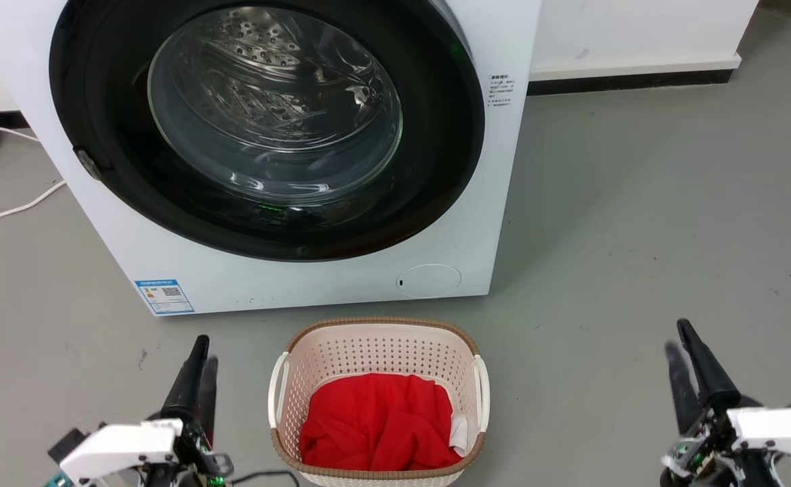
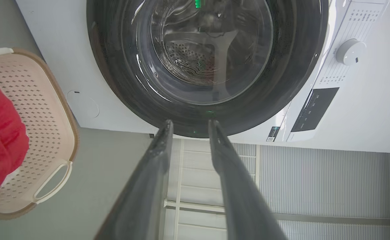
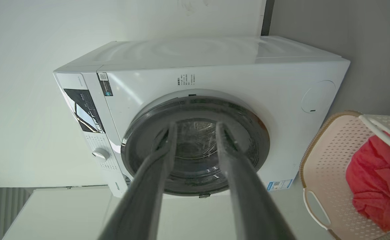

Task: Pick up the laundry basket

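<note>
The laundry basket (image 1: 375,352) stands on the grey floor just in front of the washing machine, cream with a brown rim and white loop handles, holding red cloth (image 1: 378,423). It also appears at the left edge of the left wrist view (image 2: 38,110) and at the right of the right wrist view (image 3: 328,166). My left gripper (image 1: 204,352) hangs to the basket's left, apart from it, fingers open with nothing between them (image 2: 189,125). My right gripper (image 1: 678,338) is farther off on the basket's right, also open and empty (image 3: 196,128).
A large white washing machine (image 1: 314,284) with a dark round glass door (image 1: 273,122) stands right behind the basket. A white cable (image 1: 9,213) lies on the floor at the far left. Open grey floor (image 1: 639,237) spreads to the right, bounded by a white wall base.
</note>
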Tool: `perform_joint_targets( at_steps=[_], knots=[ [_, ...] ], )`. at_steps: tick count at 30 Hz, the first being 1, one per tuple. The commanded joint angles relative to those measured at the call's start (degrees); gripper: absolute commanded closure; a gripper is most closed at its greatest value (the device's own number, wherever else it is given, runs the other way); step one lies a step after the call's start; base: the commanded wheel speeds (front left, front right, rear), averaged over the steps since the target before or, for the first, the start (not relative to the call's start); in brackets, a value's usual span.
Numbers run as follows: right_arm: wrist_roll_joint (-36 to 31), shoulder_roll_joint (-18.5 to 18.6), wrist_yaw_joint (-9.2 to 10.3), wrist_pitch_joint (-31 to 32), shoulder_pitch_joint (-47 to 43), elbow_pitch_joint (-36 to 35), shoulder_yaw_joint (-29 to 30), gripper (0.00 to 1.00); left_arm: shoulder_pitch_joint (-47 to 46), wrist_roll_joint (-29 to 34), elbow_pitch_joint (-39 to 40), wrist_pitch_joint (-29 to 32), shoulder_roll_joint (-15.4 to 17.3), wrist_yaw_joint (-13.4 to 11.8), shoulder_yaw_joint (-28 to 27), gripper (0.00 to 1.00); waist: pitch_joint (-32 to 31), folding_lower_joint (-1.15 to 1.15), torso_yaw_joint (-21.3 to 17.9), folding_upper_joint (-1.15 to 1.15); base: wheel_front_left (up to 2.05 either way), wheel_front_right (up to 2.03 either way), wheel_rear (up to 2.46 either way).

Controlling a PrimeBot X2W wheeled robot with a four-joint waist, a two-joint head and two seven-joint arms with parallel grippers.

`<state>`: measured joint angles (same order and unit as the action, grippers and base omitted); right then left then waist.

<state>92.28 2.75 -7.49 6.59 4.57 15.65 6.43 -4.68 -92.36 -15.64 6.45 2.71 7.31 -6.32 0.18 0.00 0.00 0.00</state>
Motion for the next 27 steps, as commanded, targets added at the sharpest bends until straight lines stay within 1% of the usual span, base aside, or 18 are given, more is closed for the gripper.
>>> perform_joint_targets(
  at_steps=[1,5,6,12,13,14,15,16,27],
  knots=[
    [-0.31,0.03,0.00,-0.53,0.40,-0.40,-0.16,0.00,-0.34,0.20,0.72,-0.50,0.05,0.02,0.17,0.00,0.02,0.00,0.01,0.00,0.00,0.00,0.00],
    [-1.87,0.03,0.00,-1.72,0.47,-0.66,-0.24,0.00,-0.20,1.47,1.44,-1.68,0.06,0.03,0.22,0.00,0.06,0.00,0.01,0.00,0.00,0.00,0.00],
    [-4.64,0.04,0.00,-2.58,0.49,-1.28,-0.10,0.00,-0.15,3.84,2.01,-2.54,0.07,0.04,-0.03,0.00,0.11,0.00,0.02,0.00,0.00,0.00,0.00],
    [-13.05,0.05,0.00,-4.21,0.42,-3.59,-0.26,0.00,-0.19,10.64,3.73,-4.17,0.08,-0.06,-0.86,0.00,0.28,0.00,0.05,0.00,0.00,0.00,0.00],
    [-13.05,0.05,0.00,-4.21,0.42,-3.59,-0.26,0.00,-0.19,10.64,3.73,-4.17,0.08,-0.06,-0.86,0.00,0.28,0.00,0.05,0.00,0.00,0.00,0.00],
    [-14.61,0.06,0.00,-4.48,0.39,-4.03,-0.35,0.00,-0.18,11.89,4.13,-4.43,0.09,-0.19,-0.92,0.00,0.32,0.00,0.05,0.00,0.00,0.00,0.00],
    [-18.75,0.06,0.00,-5.26,0.25,-5.28,-0.66,0.00,0.03,16.07,5.28,-5.19,0.10,-0.60,-0.72,0.00,0.40,0.00,0.07,0.00,0.00,0.00,0.00],
    [-20.09,0.06,0.00,-5.49,0.20,-5.68,-0.78,0.00,0.13,17.49,5.67,-5.44,0.10,-0.78,-0.58,0.00,0.42,0.00,0.07,0.00,0.00,0.00,0.00],
    [-35.78,0.09,0.00,-8.06,-0.43,-9.50,-2.28,0.00,1.16,30.23,8.71,-8.00,0.13,-2.93,1.00,0.00,0.73,0.00,0.13,0.00,0.00,0.00,0.00]
  ],
)
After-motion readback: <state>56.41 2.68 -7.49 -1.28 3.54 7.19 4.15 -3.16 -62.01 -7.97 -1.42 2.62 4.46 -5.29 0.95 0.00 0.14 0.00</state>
